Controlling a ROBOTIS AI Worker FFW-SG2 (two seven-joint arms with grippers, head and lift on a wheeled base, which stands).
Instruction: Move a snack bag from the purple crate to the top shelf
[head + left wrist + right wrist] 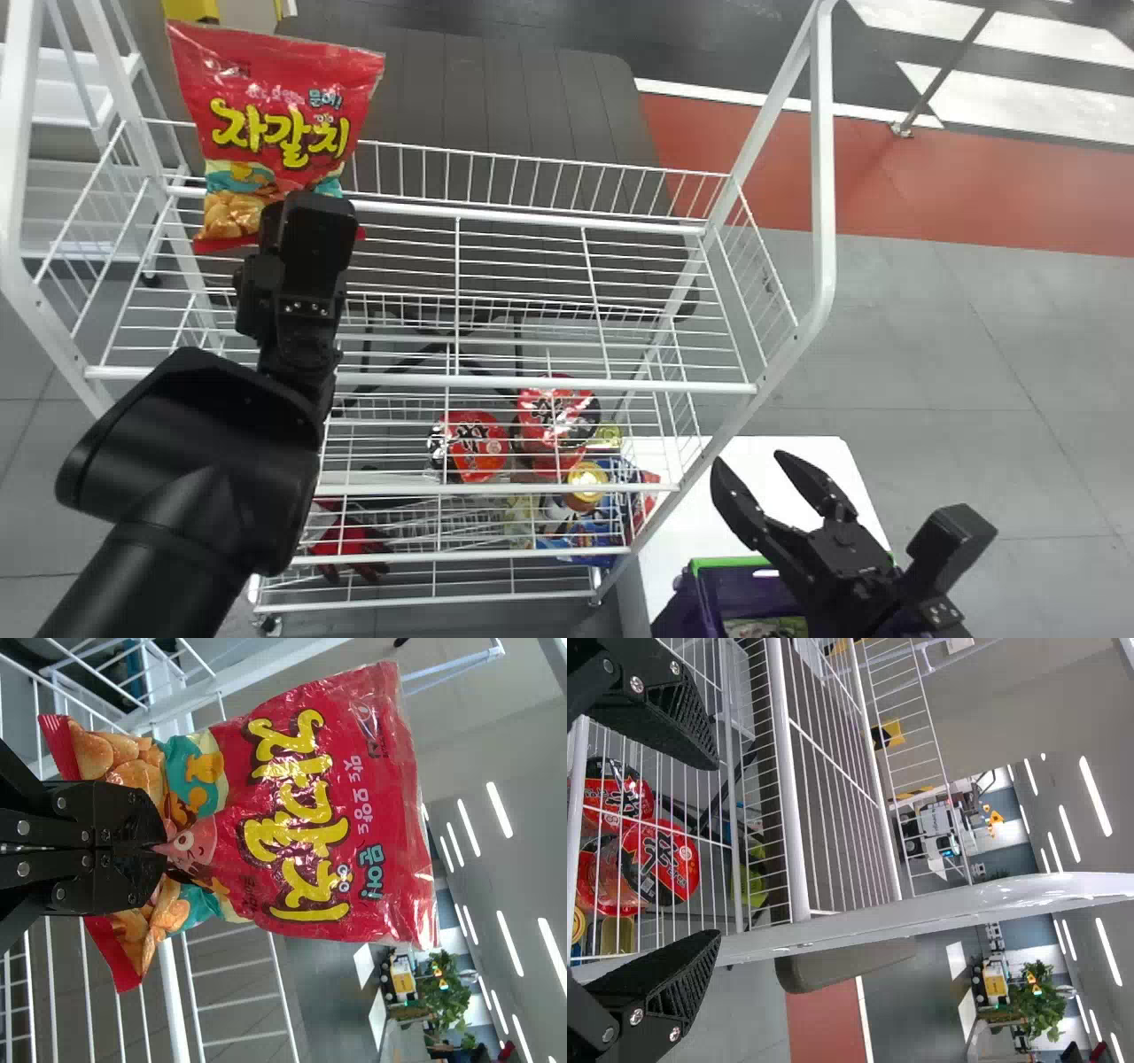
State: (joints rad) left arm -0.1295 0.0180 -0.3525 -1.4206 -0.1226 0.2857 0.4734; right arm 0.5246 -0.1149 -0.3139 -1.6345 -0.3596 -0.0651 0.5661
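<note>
Left arm comes in from the lower left of the head view, black forearm angled up the frame, wrist roughly upright; left gripper (pixel 312 206) sits at upper left, fingers closed together on the lower middle of a red, glossy plastic snack bag with yellow lettering (pixel 279 106); bag stands mostly above the fingertips, printed face out, bottom edge just below them; in the left wrist view the fingers overlap the bag's pictured chips, bottom corners sticking out to either side of them. Bag is at the upper left of the frame, in front of the back left corner of the white wire rack (pixel 549 385); can't tell if it touches the wire. Right gripper (pixel 750 458) is at lower right, fingers spread wide, nothing between them, over the purple plastic crate with green rim (pixel 728 562).
</note>
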